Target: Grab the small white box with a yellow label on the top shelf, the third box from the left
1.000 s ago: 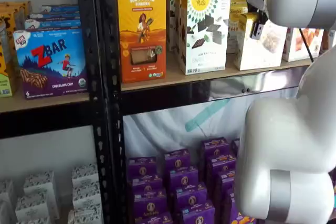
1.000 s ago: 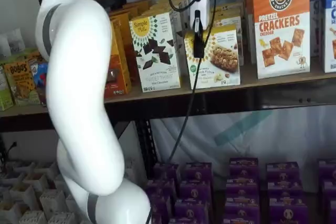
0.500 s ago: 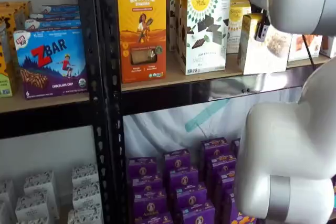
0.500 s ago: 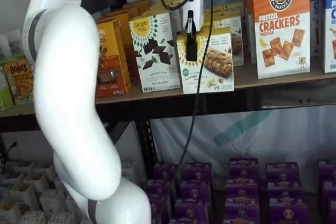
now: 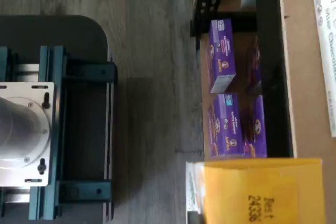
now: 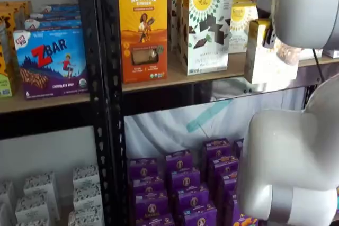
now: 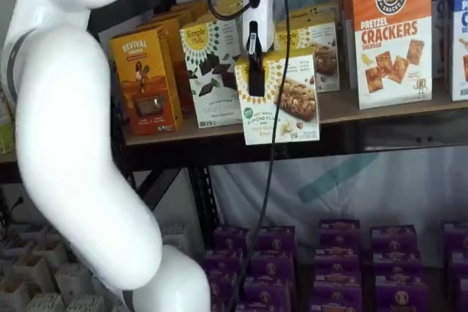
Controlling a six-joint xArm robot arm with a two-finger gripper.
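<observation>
My gripper point(image 7: 257, 82) is shut on the small white box point(image 7: 284, 100), a short carton with a yellow sunburst logo. One black finger point(image 7: 256, 63) lies across its front face; the other is hidden behind it. The box hangs in front of the top shelf point(image 7: 380, 107), off the board and over the dark front beam. In a shelf view the box point(image 6: 260, 51) shows its yellow-tan side, with a black finger point(image 6: 271, 38) on it, past the shelf edge point(image 6: 175, 78). In the wrist view the box's yellow-tan panel point(image 5: 262, 190) lies close under the camera.
The taller white box with chocolate pieces point(image 7: 213, 71) stands beside the held box, then an orange Revival box point(image 6: 142, 25). Another small white box point(image 7: 318, 34) stands behind the gap. The crackers box point(image 7: 391, 34) is at the right. Purple boxes point(image 7: 336, 253) lie below. My white arm point(image 7: 80, 144) fills the left.
The gripper has drawn the small white box forward out of its row, off the board and past the front beam. The gap it left now shows the box behind it.
</observation>
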